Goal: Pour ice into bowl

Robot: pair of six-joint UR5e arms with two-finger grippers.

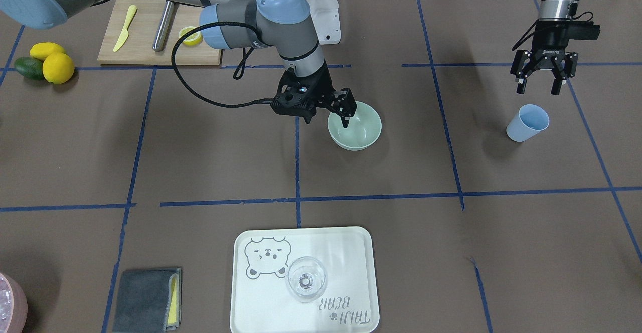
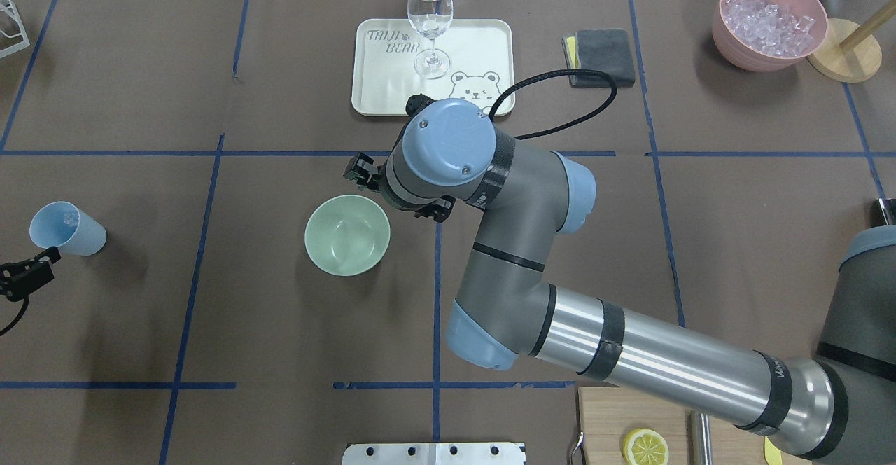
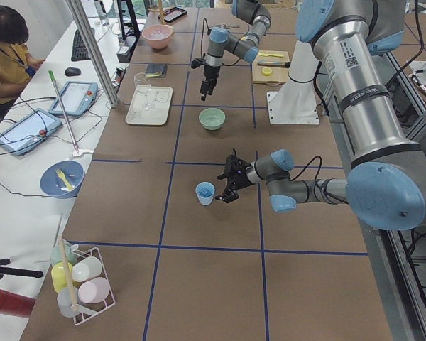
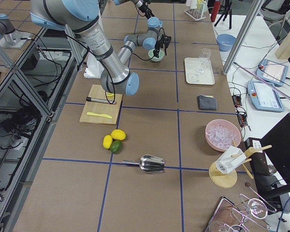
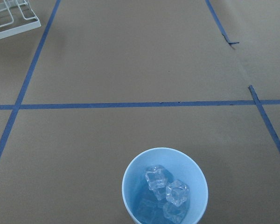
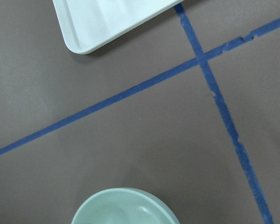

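The pale green bowl (image 1: pixel 358 132) (image 2: pixel 347 234) stands empty near the table's middle; its rim also shows at the bottom of the right wrist view (image 6: pixel 126 207). My right gripper (image 1: pixel 326 116) hangs open at the bowl's edge, with one finger (image 1: pixel 346 112) over the rim. It holds nothing. The blue cup (image 1: pixel 526 122) (image 2: pixel 66 228) stands upright on the robot's left side of the table. The ice (image 5: pixel 165 189), a few clear cubes, lies inside the cup. My left gripper (image 1: pixel 538 88) (image 3: pixel 231 186) is open just behind the cup, on the robot's side, and apart from it.
A white tray (image 1: pixel 346 253) with a wine glass (image 1: pixel 306 279) sits at the far side, a grey cloth (image 1: pixel 148 298) beside it. A pink tub of ice (image 2: pixel 768 20) is at the far right corner. A cutting board (image 1: pixel 150 32), lemons (image 1: pixel 57 67) and a scoop (image 4: pixel 150 164) lie on the robot's right.
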